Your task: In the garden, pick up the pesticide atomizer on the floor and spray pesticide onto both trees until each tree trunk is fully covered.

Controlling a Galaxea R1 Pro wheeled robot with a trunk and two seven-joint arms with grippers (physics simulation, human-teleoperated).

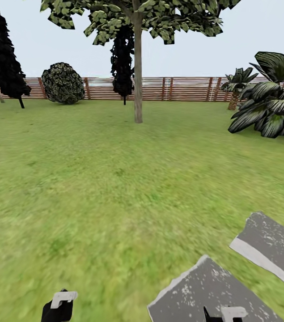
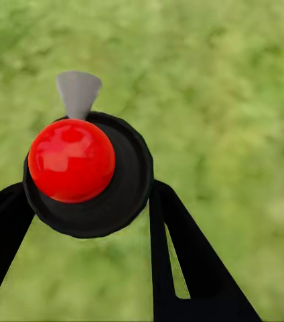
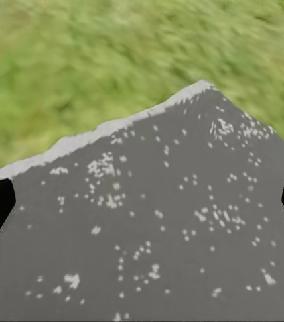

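Note:
In the left wrist view the pesticide atomizer (image 2: 88, 174) is a round black body with a shiny red ball on top and a grey cone nozzle (image 2: 78, 90). My left gripper (image 2: 85, 201) is shut on it, one black finger (image 2: 182, 255) on each side, over blurred grass. That left gripper (image 1: 59, 308) sits at the bottom left of the head view. One tree stands ahead across the lawn, and its straight beige-grey trunk (image 1: 137, 85) rises to a green crown (image 1: 137, 18). My right gripper (image 3: 145, 201) is open and holds nothing, hanging over a grey stone (image 3: 155, 228).
Grey stepping stones (image 1: 204, 290) (image 1: 271, 246) lie at the near right. A brown slat fence (image 1: 186, 88) closes the lawn. Along it are a round shrub (image 1: 62, 83), dark conifers (image 1: 1, 53) (image 1: 123, 58), a short palm (image 1: 234, 91) and a big leafy plant (image 1: 276, 103).

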